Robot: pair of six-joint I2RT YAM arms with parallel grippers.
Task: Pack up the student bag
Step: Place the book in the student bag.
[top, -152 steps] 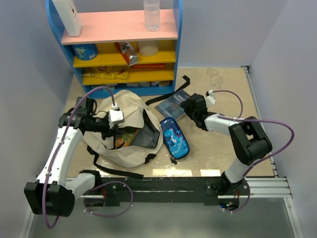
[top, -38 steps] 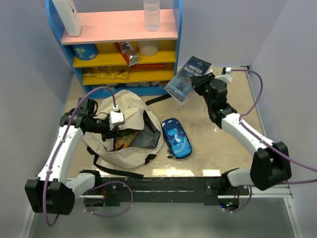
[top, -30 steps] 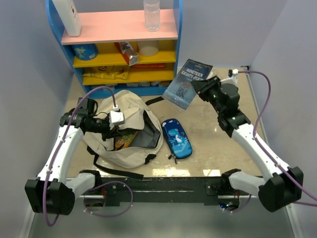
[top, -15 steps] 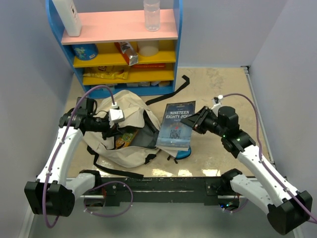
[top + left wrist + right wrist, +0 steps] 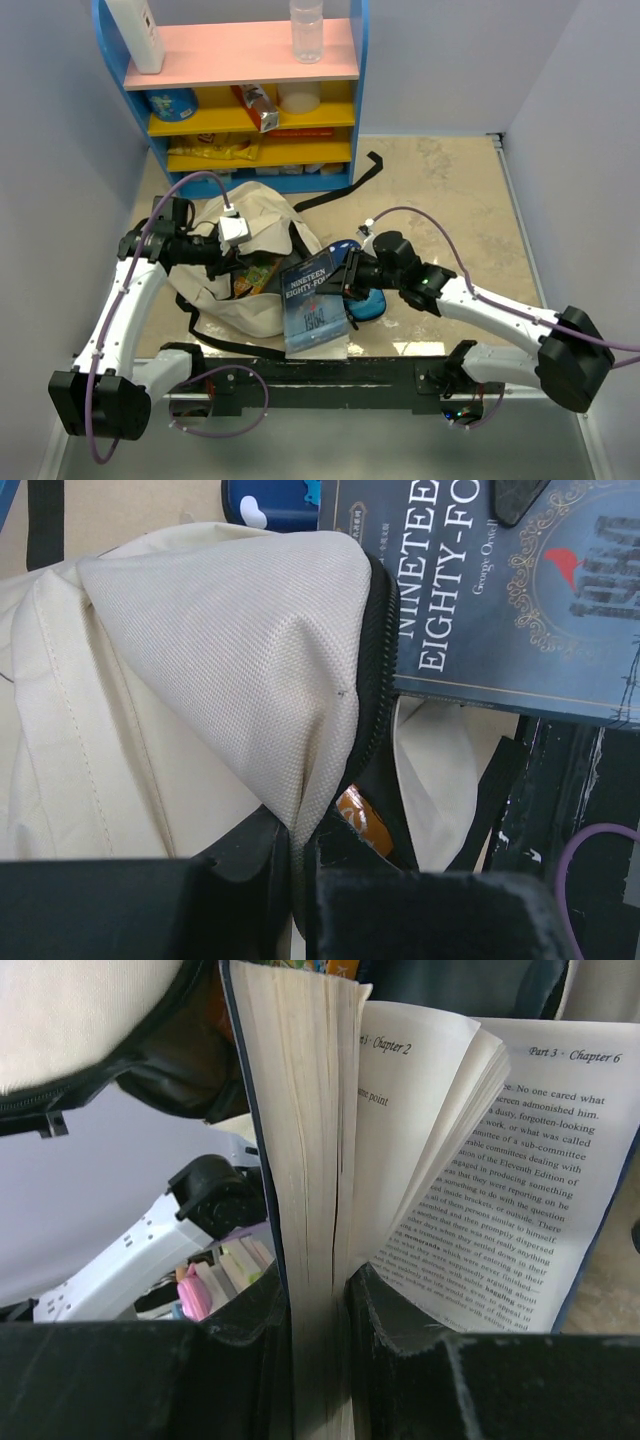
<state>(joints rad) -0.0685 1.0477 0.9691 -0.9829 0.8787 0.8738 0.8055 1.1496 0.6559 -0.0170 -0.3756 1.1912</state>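
The beige student bag [image 5: 255, 225] lies at the left of the table with its main zip open. My left gripper [image 5: 226, 255] is shut on the beige flap [image 5: 300, 810] by the zip and holds the mouth open; an orange item [image 5: 362, 820] shows inside. My right gripper [image 5: 345, 280] is shut on a dark blue paperback [image 5: 313, 303], "Nineteen Eighty-Four", held tilted over the bag's right near side. In the right wrist view the book's page block [image 5: 310, 1260] sits between the fingers, with back pages [image 5: 500, 1160] fanned open.
A blue zippered pencil case [image 5: 372, 300] lies right of the bag, under my right gripper. A blue shelf unit [image 5: 250, 90] with snacks, a bottle and a white container stands at the back. A black strap [image 5: 345, 190] trails toward the shelf.
My right gripper lifted the book from the table, swung it high, then brought it down and left. It has moved from above the pencil case to the bag's near right side. The left arm held still.
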